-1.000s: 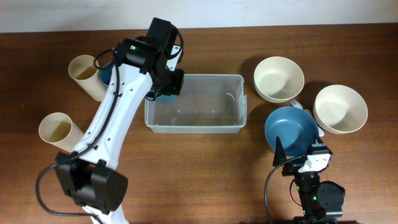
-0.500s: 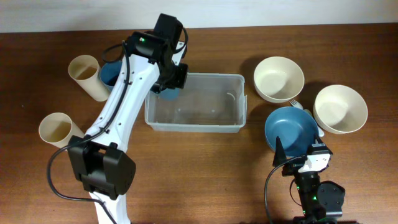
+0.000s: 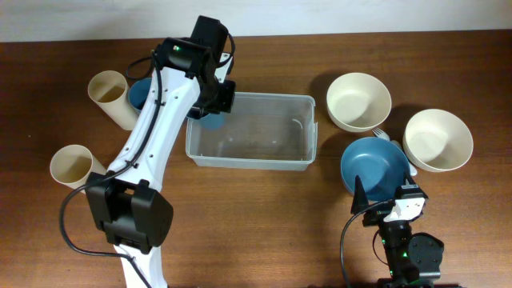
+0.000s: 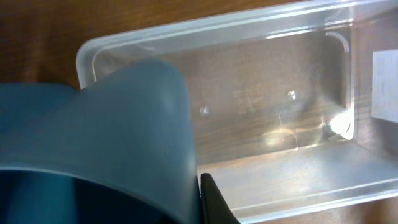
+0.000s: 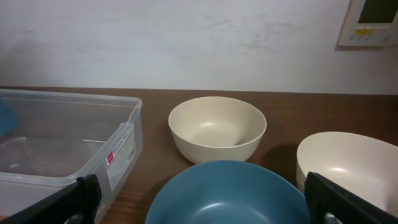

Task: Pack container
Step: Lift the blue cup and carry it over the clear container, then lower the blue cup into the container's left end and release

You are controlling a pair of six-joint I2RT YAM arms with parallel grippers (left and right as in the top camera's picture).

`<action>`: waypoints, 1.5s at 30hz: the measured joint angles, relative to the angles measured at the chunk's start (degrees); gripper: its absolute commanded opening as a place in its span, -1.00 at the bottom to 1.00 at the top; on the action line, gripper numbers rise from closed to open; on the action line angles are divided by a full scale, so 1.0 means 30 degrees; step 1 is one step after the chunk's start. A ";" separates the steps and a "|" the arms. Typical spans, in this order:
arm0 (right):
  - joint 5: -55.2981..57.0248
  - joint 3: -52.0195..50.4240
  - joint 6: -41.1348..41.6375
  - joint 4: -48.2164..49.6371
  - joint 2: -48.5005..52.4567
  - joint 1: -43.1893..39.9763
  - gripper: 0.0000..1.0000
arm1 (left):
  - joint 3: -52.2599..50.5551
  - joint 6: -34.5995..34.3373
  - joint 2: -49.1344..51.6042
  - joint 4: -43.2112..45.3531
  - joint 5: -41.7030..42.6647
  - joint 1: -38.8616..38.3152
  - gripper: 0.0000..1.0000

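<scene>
The clear plastic container (image 3: pixel 272 98) stands at the table's centre and looks empty inside. My left gripper (image 3: pixel 212 106) is shut on a blue cup (image 3: pixel 210 121) and holds it over the container's far left corner. In the left wrist view the blue cup (image 4: pixel 112 137) fills the left side, one dark finger (image 4: pixel 210 200) presses against it, and the container (image 4: pixel 217 25) lies beyond. My right gripper (image 3: pixel 384 204) is open and empty near the front edge, just in front of a blue bowl (image 3: pixel 374 166).
Two cream bowls (image 3: pixel 358 102) (image 3: pixel 438 140) stand right of the container. Two cream cups (image 3: pixel 108 92) (image 3: pixel 74 166) and a second blue cup (image 3: pixel 140 94) stand at the left. The right wrist view shows the blue bowl (image 5: pixel 230 193) and the container's side (image 5: pixel 74 98).
My left gripper carried the blue cup a little right over the container's left end, then back slightly left. The right arm has not moved.
</scene>
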 measured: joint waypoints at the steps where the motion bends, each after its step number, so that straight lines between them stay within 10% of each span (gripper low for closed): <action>1: 0.0000 0.0000 0.0000 0.0000 0.0000 0.0000 0.98 | 0.0000 0.0000 0.0000 -0.0073 0.0007 -0.0007 -0.97; 27: 0.0000 0.0000 0.0015 0.0000 0.0000 0.0000 0.97 | 0.0087 0.0007 0.1902 -0.0612 -0.0313 -0.0437 -0.97; 35: -0.0007 0.0000 0.0000 0.0000 0.0000 0.0000 0.98 | 0.0087 0.0160 0.2004 -0.0488 -0.0444 -0.0430 0.29; 45: 0.0000 0.0000 0.0000 0.0000 0.0000 0.0000 0.97 | 0.0109 0.0211 0.2047 -0.0539 -0.0444 -0.0430 0.37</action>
